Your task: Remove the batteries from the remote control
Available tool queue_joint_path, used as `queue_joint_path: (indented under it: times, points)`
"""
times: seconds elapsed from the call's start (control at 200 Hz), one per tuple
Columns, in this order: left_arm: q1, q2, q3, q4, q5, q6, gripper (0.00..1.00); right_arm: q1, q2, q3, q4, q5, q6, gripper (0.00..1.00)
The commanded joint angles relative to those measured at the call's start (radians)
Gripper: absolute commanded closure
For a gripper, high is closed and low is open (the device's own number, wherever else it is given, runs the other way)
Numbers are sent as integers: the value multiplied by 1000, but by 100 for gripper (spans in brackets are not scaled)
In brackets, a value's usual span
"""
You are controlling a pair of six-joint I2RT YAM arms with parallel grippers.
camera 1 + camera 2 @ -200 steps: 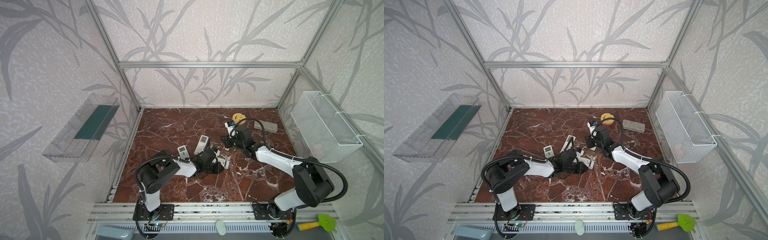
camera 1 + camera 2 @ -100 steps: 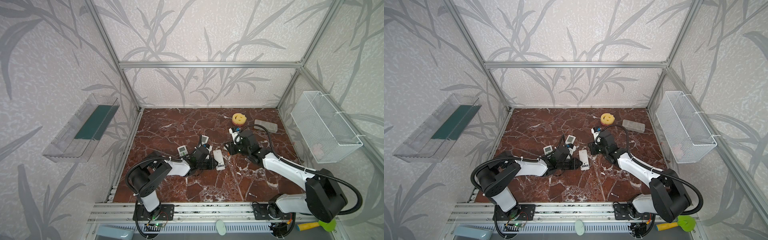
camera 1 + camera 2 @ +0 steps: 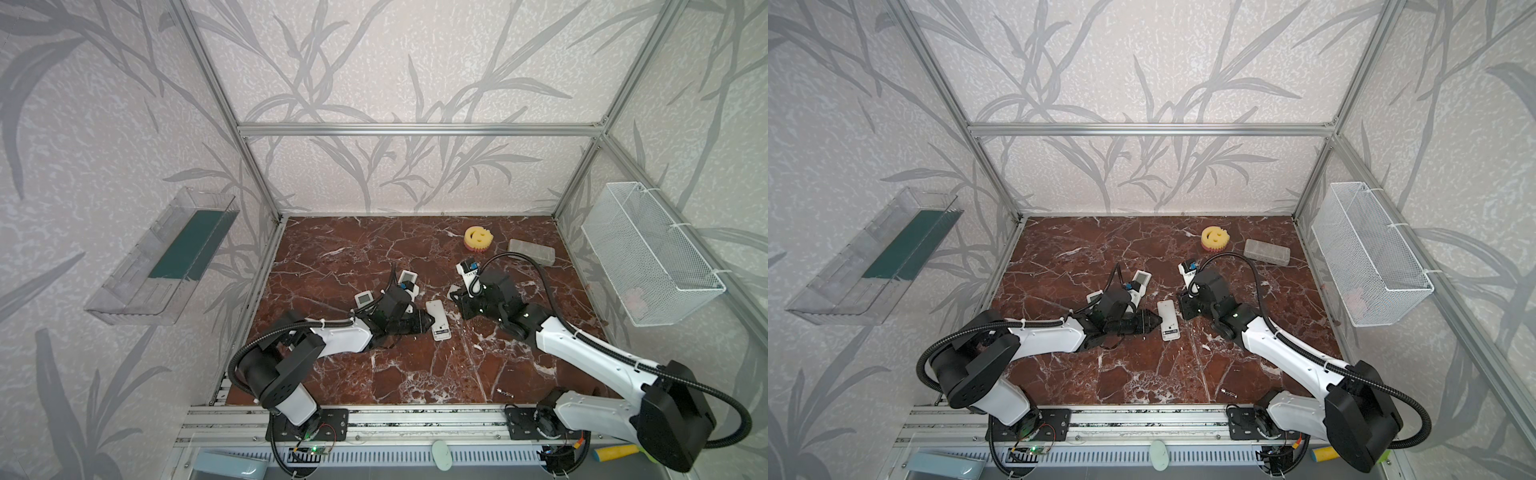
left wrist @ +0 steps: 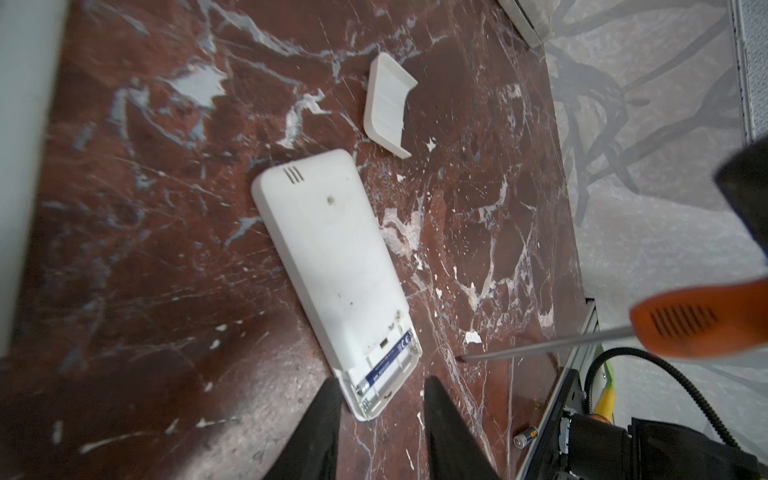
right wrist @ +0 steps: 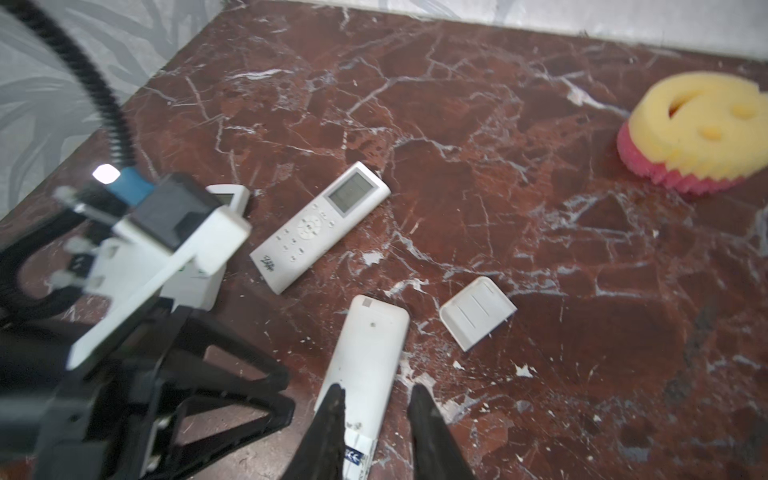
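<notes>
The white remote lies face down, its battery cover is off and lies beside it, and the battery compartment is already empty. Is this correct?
Not empty: the left wrist view shows a battery lying in the open compartment of the white remote. The rest holds: face down, cover off beside it.

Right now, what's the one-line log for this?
face-down remote: compartment open | battery: one inside | battery cover: off, apart | left claw: open at remote's battery end
</notes>
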Motion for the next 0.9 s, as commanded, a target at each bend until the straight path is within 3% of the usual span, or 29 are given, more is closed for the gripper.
queue_joint_path:
  times: [0.0,0.14,0.245,0.425,0.58,0.9]
  points:
    - [24,-8,-5,-43,4,-39,63,75,-17,16,51,99,-56,100]
    - [26,-13,-27,48,42,-49,61,113,-3,-17,163,106,6,100]
    - [23,-63,-78,144,51,24,59,113,-19,-15,164,150,83,100]
    - [-50,-171,-127,221,14,306,58,113,-47,63,23,255,249,100]
    - [-160,-172,-110,283,-50,528,54,113,-52,105,-38,239,360,100]
    - [-184,-93,-124,462,-150,600,56,113,-85,156,-120,177,442,100]
